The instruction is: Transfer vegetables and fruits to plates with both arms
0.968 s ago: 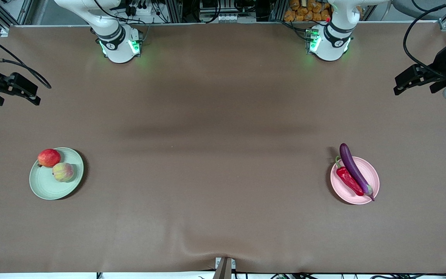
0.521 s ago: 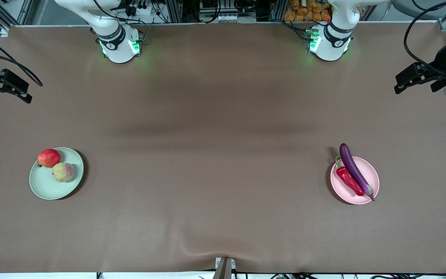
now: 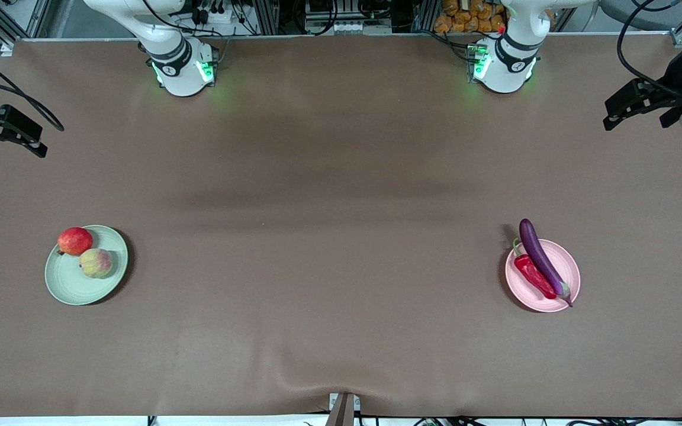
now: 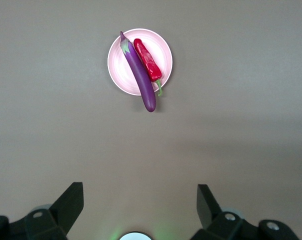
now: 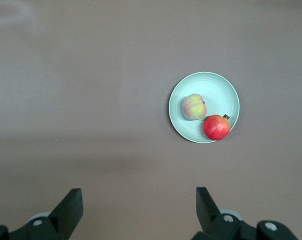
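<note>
The purple eggplant [image 3: 542,261] and the red chili pepper [image 3: 533,276] lie side by side on the pale pink plate [image 3: 566,293] toward the left arm's end; the left wrist view shows the eggplant [image 4: 139,75], the chili [image 4: 148,61] and the plate [image 4: 116,62]. The red apple-like fruit [image 3: 74,241] and the peach-like fruit [image 3: 96,262] sit on the pale green plate [image 3: 71,284] toward the right arm's end, also in the right wrist view [image 5: 216,127] [image 5: 193,107] [image 5: 223,92]. My left gripper [image 3: 637,106] is open and empty, high at the table's end. My right gripper [image 3: 6,133] is open and empty, high at its end.
The brown table cover [image 3: 329,236] has a small bump at the edge nearest the camera [image 3: 317,384]. The two arm bases [image 3: 184,68] [image 3: 504,65] stand along the edge farthest from the camera.
Both grippers have barely moved. The fruits and vegetables have not moved on their plates.
</note>
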`<action>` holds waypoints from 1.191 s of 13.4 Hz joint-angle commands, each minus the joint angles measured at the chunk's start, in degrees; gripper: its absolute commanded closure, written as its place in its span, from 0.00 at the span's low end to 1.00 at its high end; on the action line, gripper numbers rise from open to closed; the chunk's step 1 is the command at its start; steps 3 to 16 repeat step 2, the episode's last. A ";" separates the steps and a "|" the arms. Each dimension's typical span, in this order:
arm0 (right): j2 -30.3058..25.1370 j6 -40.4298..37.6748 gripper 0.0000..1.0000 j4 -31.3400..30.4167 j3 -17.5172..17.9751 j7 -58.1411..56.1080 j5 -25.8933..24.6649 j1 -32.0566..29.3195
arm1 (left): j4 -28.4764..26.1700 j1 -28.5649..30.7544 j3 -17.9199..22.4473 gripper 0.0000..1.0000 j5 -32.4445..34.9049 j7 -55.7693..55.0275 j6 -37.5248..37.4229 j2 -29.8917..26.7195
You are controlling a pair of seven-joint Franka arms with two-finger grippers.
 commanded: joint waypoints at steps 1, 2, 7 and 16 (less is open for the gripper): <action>-0.60 -0.58 0.00 0.34 0.32 -0.73 1.15 -0.61 | 0.75 0.07 -0.24 0.00 1.09 1.09 -0.46 -0.68; -0.60 -0.84 0.00 0.25 0.32 -0.73 1.15 -0.61 | 0.84 0.07 -0.24 0.00 1.09 1.00 -0.90 -0.68; -0.60 -0.84 0.00 0.25 0.32 -0.73 1.15 -0.61 | 0.84 0.07 -0.24 0.00 1.09 1.00 -0.90 -0.68; -0.60 -0.84 0.00 0.25 0.32 -0.73 1.15 -0.61 | 0.84 0.07 -0.24 0.00 1.09 1.00 -0.90 -0.68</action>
